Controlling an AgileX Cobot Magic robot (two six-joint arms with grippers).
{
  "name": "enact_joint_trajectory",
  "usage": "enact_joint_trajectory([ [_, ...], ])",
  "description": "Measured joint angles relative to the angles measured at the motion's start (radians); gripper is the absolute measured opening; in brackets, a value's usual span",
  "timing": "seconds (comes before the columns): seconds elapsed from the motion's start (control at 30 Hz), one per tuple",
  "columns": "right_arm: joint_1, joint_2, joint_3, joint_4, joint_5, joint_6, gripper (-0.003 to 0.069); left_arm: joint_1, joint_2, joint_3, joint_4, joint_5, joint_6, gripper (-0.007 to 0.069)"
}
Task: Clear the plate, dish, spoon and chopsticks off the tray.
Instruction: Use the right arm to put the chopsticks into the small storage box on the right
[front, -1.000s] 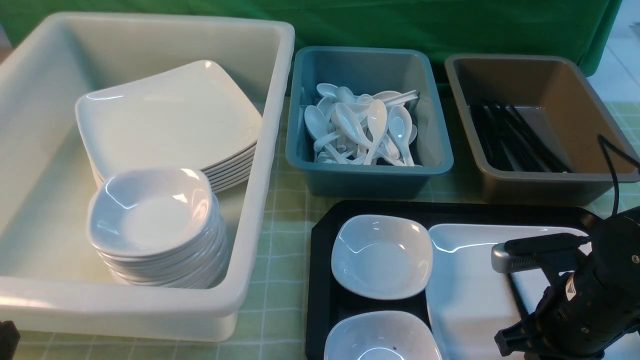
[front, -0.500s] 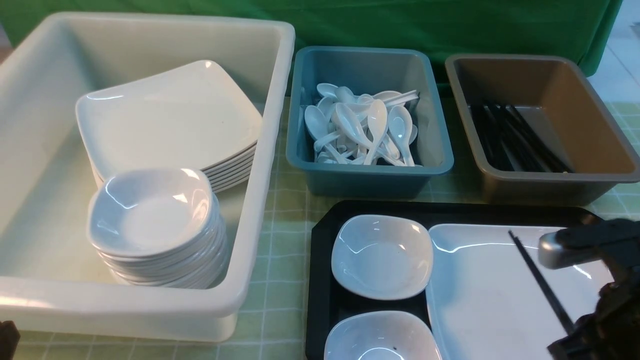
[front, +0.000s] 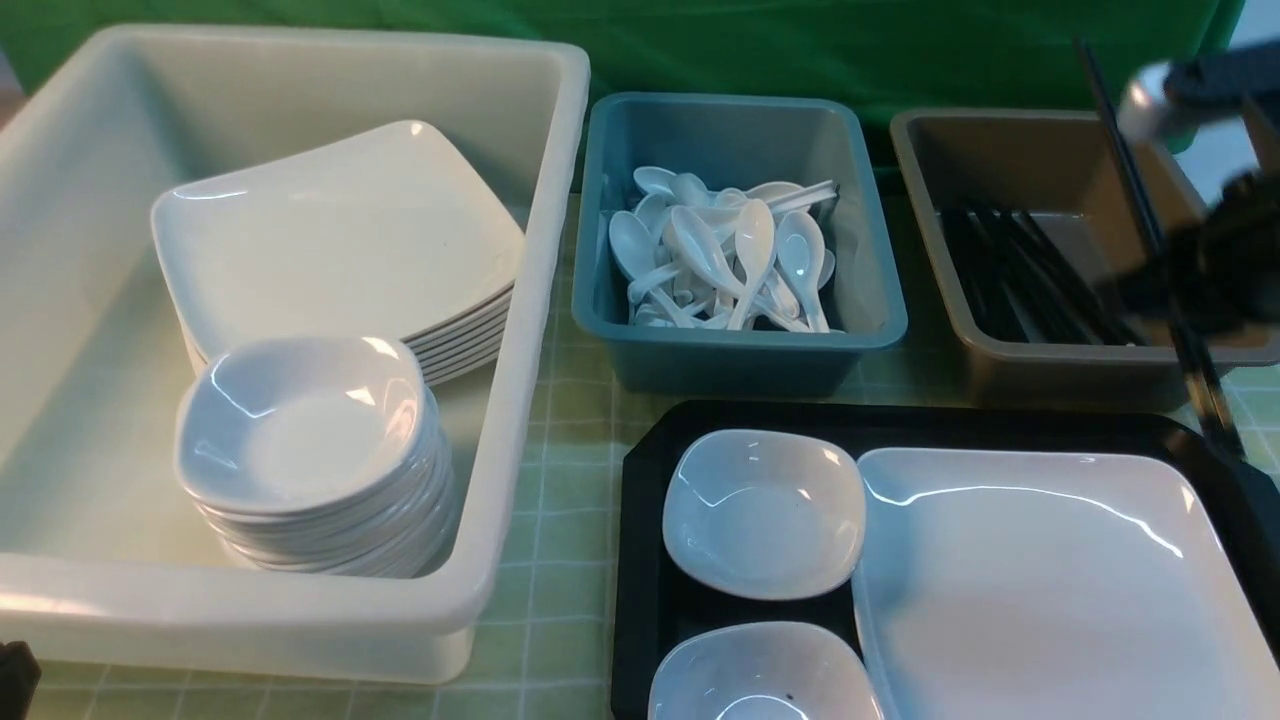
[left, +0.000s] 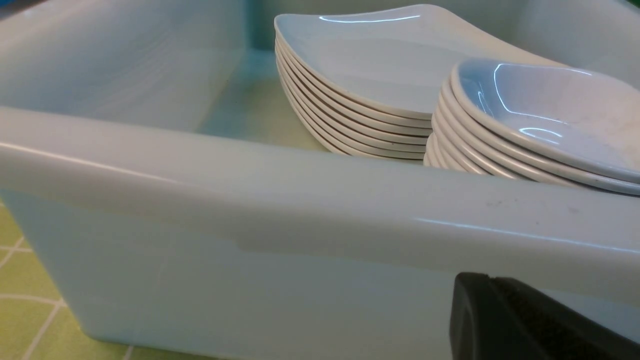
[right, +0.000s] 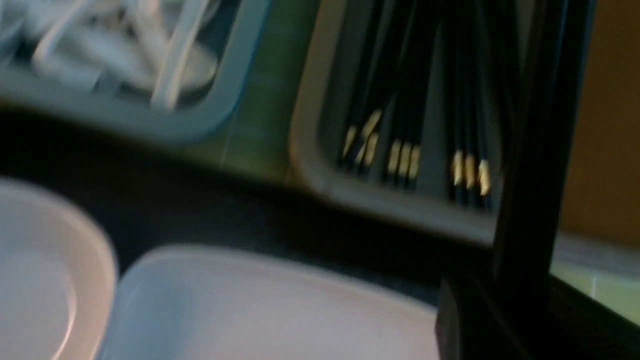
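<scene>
The black tray (front: 640, 520) lies at the front right. On it are the large white plate (front: 1040, 590) and two small white dishes (front: 765, 512) (front: 760, 675). No spoon shows on the tray. My right gripper (front: 1195, 275), blurred, hangs above the brown tub's near right corner, shut on the black chopsticks (front: 1212, 405), which slant steeply, low end over the tray's far right corner. In the right wrist view the chopsticks (right: 535, 150) rise from the gripper (right: 500, 310). My left gripper (left: 492, 277) is shut and empty, low beside the white tub's outer wall.
A big white tub (front: 520, 330) at the left holds stacked plates (front: 340, 230) and stacked bowls (front: 310, 440). A blue-grey tub (front: 740, 350) of white spoons and a brown tub (front: 1060, 375) of black chopsticks stand behind the tray on the green checked cloth.
My right gripper has risen from over the plate, up and back toward the brown tub, lifting the chopsticks off the plate. The left arm has not moved.
</scene>
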Motion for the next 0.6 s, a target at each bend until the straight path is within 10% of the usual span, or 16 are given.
enact_joint_trajectory([
  [0.33, -0.105, 0.449, -0.309, -0.005, -0.324, -0.006, 0.0114, 0.000, 0.000, 0.000, 0.000, 0.000, 0.001, -0.0001],
  [0.6, -0.105, 0.547, -0.354, -0.005, -0.251, -0.024, 0.0225, 0.000, 0.000, 0.000, 0.000, 0.000, 0.001, -0.0001],
])
